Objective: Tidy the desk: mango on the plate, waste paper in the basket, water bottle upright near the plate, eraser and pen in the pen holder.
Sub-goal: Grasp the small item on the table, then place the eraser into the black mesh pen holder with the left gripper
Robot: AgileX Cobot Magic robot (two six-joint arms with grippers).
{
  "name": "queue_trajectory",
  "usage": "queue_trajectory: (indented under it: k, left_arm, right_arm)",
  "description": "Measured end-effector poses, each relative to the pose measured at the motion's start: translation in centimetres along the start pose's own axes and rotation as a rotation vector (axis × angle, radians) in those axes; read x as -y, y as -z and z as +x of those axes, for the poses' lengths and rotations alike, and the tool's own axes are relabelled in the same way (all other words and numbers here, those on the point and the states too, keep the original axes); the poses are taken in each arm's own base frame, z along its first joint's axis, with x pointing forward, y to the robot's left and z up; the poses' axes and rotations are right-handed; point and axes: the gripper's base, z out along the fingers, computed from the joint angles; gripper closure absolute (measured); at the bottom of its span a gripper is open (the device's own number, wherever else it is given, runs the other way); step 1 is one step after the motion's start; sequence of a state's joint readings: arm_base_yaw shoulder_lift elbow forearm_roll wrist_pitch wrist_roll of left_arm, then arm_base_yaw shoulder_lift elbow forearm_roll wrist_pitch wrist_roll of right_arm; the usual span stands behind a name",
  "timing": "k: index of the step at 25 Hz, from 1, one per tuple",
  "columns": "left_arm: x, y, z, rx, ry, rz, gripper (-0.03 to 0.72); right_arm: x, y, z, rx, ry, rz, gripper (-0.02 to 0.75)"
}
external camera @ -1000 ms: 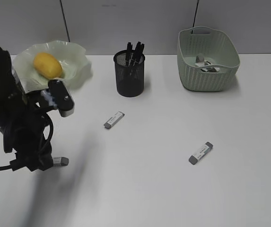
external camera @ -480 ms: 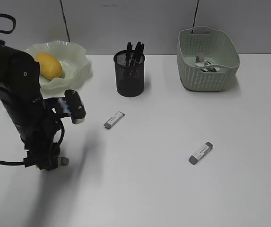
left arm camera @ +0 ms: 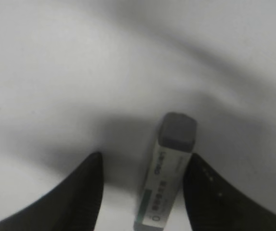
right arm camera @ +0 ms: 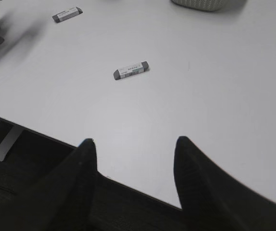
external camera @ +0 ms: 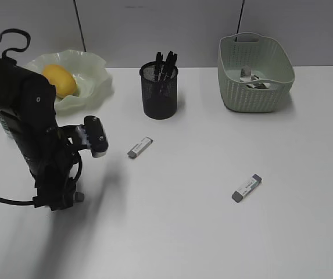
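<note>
My left gripper [external camera: 61, 200] points down at the desk [external camera: 183, 232] on the left. In the left wrist view it [left arm camera: 146, 159] is open around a white eraser with grey ends [left arm camera: 169, 168], which lies on the desk close to the right jaw. Two more erasers lie apart on the desk [external camera: 140, 147] [external camera: 247, 188]. The mango [external camera: 58, 80] sits in the wavy-rimmed plate [external camera: 93, 72]. Pens stand in the black mesh pen holder [external camera: 159, 93]. The waste paper [external camera: 252, 79] lies in the basket [external camera: 256, 93]. My right gripper [right arm camera: 134, 141] is open and empty over the desk's front edge. The water bottle is hidden.
The left arm's dark bulk and its cable [external camera: 15, 40] stand in front of the plate. The right wrist view shows the two loose erasers [right arm camera: 131, 70] [right arm camera: 67, 14] on the white top, and the dark drop beyond the front edge [right arm camera: 32, 192].
The left arm has swung right and settled lower, so its jaws now straddle the eraser that lay beside it. Nothing else has moved.
</note>
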State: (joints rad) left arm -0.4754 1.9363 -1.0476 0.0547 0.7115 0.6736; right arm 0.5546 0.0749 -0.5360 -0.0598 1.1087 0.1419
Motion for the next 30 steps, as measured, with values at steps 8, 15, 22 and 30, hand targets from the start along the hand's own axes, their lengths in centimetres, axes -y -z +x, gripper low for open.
queue_trajectory:
  k: [8,15,22,30]
  left_arm:
    - [-0.1,0.0,-0.1,0.008,0.005,-0.006,0.491]
    - [-0.2,1.8,-0.5,0.049,0.034,-0.011,0.531]
    - [-2.9,8.3,-4.1,0.324,0.110,-0.139,0.531]
    - [-6.1,14.3,-8.6,0.873,0.419,-0.262,0.531]
  right_arm:
    - [0.0,0.0,0.0,0.001,0.000,0.000,0.323]
    - [0.0,0.0,0.0,0.001,0.000,0.000,0.323]
    - [0.0,0.0,0.0,0.001,0.000,0.000,0.323]
    - [0.0,0.0,0.0,0.001,0.000,0.000,0.323]
